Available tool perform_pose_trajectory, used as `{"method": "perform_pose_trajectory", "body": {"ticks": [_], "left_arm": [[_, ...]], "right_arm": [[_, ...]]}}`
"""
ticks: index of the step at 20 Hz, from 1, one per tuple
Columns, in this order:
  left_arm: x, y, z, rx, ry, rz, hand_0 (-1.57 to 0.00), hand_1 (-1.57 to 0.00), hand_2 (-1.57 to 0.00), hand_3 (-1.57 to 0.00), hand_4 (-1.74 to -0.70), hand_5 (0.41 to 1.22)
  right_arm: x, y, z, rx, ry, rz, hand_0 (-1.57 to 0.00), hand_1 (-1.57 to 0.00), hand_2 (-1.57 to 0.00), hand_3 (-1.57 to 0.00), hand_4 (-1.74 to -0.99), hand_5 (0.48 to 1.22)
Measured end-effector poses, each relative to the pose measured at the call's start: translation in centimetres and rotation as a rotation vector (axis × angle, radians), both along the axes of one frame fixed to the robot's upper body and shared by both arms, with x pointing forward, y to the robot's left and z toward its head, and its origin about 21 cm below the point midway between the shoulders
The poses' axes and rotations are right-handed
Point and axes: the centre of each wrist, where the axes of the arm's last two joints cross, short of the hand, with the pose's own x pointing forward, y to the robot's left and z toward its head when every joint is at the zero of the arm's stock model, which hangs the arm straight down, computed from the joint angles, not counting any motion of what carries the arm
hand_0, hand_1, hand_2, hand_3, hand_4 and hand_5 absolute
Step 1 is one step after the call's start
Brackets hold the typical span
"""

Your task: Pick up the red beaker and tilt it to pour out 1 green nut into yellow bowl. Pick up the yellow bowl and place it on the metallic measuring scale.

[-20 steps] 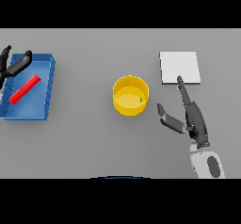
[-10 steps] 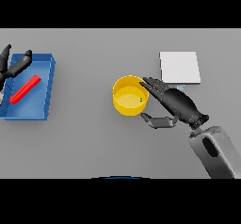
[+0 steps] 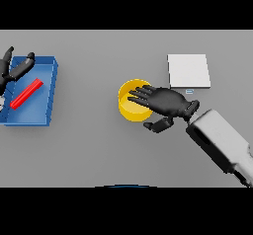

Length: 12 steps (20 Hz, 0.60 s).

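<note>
Dark fingered right hand, blocky white-grey forearm, dark left hand

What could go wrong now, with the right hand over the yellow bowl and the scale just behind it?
1. The right hand lies flat over the yellow bowl with fingers straight, so it may push or tip the bowl instead of gripping it.
2. The scale sits close behind the wrist, so the arm could knock it when lifting.
3. The left hand hangs at the blue tray and may bump it.

One cam only: head view, looking steeply down on grey surface from robot's side, mid range; near edge at frame bottom, far edge at top.
</note>
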Motion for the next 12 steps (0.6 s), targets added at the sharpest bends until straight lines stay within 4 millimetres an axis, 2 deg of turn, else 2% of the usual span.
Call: {"method": "perform_pose_trajectory", "body": {"ticks": [4, 9, 12], "left_arm": [[0.0, 0.5, -0.3, -0.003, -0.004, -0.003, 0.00, 0.00, 0.00, 0.00, -0.72, 0.688], [-0.5, 0.6, -0.5, -0.009, -0.007, 0.000, 0.00, 0.00, 0.00, 0.00, -0.72, 0.682], [-0.4, 1.2, -0.1, -0.003, -0.017, -0.006, 0.00, 0.00, 0.00, 0.00, -0.72, 0.688]], "right_arm": [[1.0, 1.6, -1.0, -0.117, 0.020, 0.044, 0.00, 0.00, 0.00, 0.00, -1.231, 0.703], [2.3, 2.3, -1.0, -0.226, 0.036, 0.047, 0.00, 0.00, 0.00, 0.00, -1.270, 0.727], [2.3, 3.7, -1.3, -0.260, 0.060, 0.061, 0.00, 0.00, 0.00, 0.00, -1.290, 0.746]]}}
